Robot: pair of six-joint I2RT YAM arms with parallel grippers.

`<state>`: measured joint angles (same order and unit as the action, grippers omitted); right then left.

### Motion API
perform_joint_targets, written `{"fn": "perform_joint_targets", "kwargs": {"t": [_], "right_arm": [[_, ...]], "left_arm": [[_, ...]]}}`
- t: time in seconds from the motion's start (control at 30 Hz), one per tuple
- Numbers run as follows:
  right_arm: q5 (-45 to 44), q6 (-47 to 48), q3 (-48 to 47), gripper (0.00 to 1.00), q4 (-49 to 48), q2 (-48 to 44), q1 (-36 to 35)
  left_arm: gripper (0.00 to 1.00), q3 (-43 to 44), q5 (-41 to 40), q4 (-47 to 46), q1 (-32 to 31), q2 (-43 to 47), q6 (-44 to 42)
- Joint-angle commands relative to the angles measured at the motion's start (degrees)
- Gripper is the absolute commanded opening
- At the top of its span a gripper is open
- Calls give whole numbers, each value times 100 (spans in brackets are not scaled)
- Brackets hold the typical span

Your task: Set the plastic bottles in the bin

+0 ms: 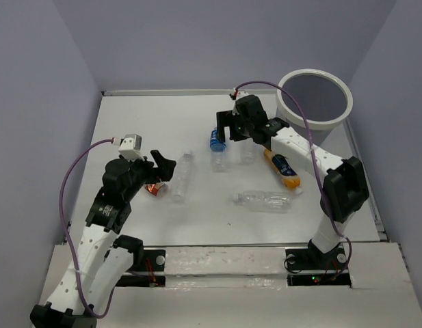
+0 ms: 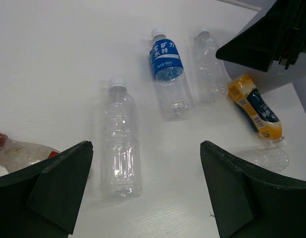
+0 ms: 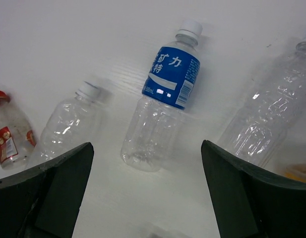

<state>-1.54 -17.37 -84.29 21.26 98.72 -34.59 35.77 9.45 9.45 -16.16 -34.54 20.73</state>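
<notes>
White bench [image 1: 197,229] with 6 plastic bottles [image 1: 262,200]: 3 clear [image 1: 182,176], 1 blue-labelled [image 1: 216,141], 1 orange [image 1: 283,170], 1 red-capped [image 1: 154,188]; 1 bin [image 1: 313,124]; spread left hand [image 1: 165,169], spread right hand [image 1: 224,130].

Lighting: bright, even, from overhead. White table [image 1: 163,225] close to washed out. Shadows: faint, soft-edged, close beside the bottles. Glare: small white spots on the blue-labelled bottle [image 3: 167,84]. Focus: overhead view crisp; wrist views slightly soft.

From the left wrist, the red-capped bottle [image 2: 16,151] runs off the left edge. From the right wrist, a clear bottle [image 3: 272,114] is cut by the right edge; the orange bottle [image 3: 299,172] shows only a sliver.
</notes>
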Motion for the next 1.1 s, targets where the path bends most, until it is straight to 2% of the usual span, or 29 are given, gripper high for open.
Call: {"fn": "perform_joint_targets", "kwargs": {"t": [0.0,0.17,0.43,0.53,0.57,0.63,0.67,0.77,0.9,1.07], "right_arm": [[-391,128,-737,95,195,716,-30],[-495,155,-1528,95,379,1641,-30],[-259,23,-2074,94,573,2696,-30],[-268,-47,-2179,86,573,2890,-30],[-311,-100,-2179,76,564,2890,-30],[-268,-144,-2136,65,503,2759,-30],[-224,-136,-2066,53,302,2662,-30],[-224,-101,-1872,40,46,2188,-30],[-171,-13,-1451,36,-296,1223,-30],[-127,215,-861,35,-798,-428,-30]], "left_arm": [[99,194,-189,48,-10,-237,54],[99,211,-277,100,-10,-430,45],[99,220,-146,92,-18,-772,36],[99,211,-84,83,-19,-895,19],[99,220,-67,83,-18,-931,27],[99,237,21,74,-18,-975,1],[99,238,100,66,-27,-975,-8],[99,255,-48,57,-27,-958,-43],[99,282,-93,65,-36,-1142,-60],[99,535,-110,144,-167,-1887,-227]]}}
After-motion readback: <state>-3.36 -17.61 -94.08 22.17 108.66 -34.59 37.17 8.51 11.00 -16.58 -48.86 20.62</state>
